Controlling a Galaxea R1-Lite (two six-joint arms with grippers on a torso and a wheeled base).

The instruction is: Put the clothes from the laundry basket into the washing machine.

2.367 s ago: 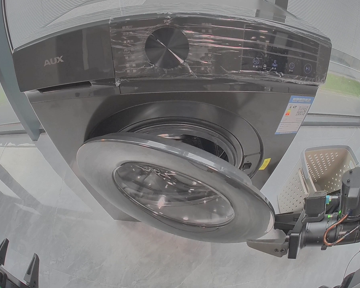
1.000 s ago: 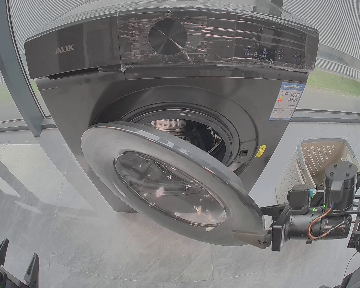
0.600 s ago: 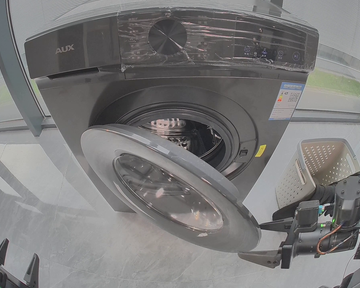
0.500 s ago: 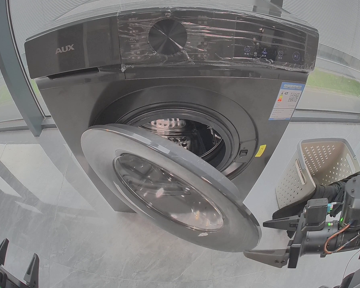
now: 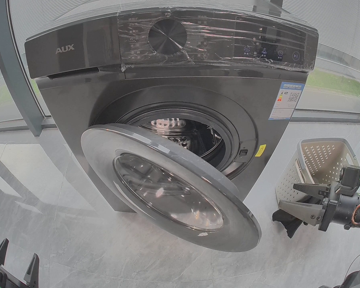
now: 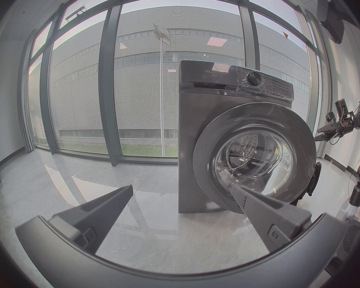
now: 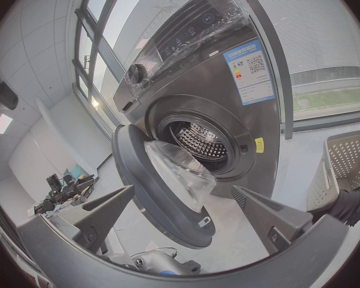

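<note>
The grey washing machine stands with its round door swung wide and the steel drum exposed. A white perforated laundry basket sits on the floor to the machine's right. A dark garment hangs over its near side to the floor. My right gripper is open and holds nothing, level with the basket's front and just right of the door's rim. In the right wrist view the right gripper faces the door, with the basket and garment beside it. My left gripper is open, low at the near left.
Grey tiled floor spreads around the machine. Tall glass walls with dark frames stand behind it. The open door juts out over the floor between both arms.
The door swung wider. My right gripper stayed open and moved from the door's rim right and up to the basket's front. The left arm stayed put.
</note>
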